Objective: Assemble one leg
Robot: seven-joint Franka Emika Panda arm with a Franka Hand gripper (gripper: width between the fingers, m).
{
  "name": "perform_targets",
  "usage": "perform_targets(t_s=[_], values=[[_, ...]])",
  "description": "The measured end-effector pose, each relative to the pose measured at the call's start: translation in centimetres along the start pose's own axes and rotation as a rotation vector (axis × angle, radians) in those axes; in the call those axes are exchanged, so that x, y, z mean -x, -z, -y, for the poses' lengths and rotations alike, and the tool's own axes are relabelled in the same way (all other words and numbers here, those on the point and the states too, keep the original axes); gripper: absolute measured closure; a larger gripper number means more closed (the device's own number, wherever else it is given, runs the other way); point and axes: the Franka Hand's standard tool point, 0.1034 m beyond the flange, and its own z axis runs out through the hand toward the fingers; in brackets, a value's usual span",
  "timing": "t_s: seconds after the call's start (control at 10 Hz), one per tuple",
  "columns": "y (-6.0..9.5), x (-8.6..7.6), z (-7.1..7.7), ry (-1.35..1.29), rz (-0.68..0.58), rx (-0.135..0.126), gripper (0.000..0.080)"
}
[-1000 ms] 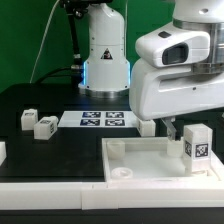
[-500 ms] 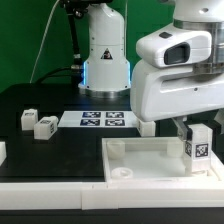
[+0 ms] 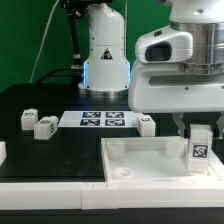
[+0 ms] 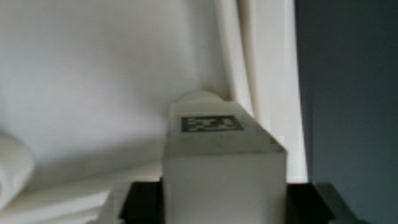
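My gripper (image 3: pixel 199 131) is shut on the leg (image 3: pixel 200 146), a white post with a marker tag on its front face. It holds the leg upright over the exterior view's right end of the large white panel (image 3: pixel 140 158). I cannot tell whether the leg's foot touches the panel. In the wrist view the leg (image 4: pixel 222 150) fills the middle, with a tag on its end, between the two black fingers (image 4: pixel 143 205). The panel's white surface (image 4: pixel 89 90) lies behind it.
Four loose legs lie on the black table: three at the exterior view's left (image 3: pixel 28 120) (image 3: pixel 46 126) and one by the arm (image 3: pixel 146 123). The marker board (image 3: pixel 103 120) lies at mid-table. The robot base (image 3: pixel 105 60) stands behind it.
The gripper has turned and closed on the leg. The loose leg by the arm now shows more.
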Motion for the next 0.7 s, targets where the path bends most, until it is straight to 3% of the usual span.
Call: perform_targets(t_s=[0.4, 0.7], values=[[0.11, 0.0, 0.5, -0.548, -0.031, -0.004, 0.0508], [0.04, -0.02, 0.45, -0.668, -0.024, -0.011, 0.0498]])
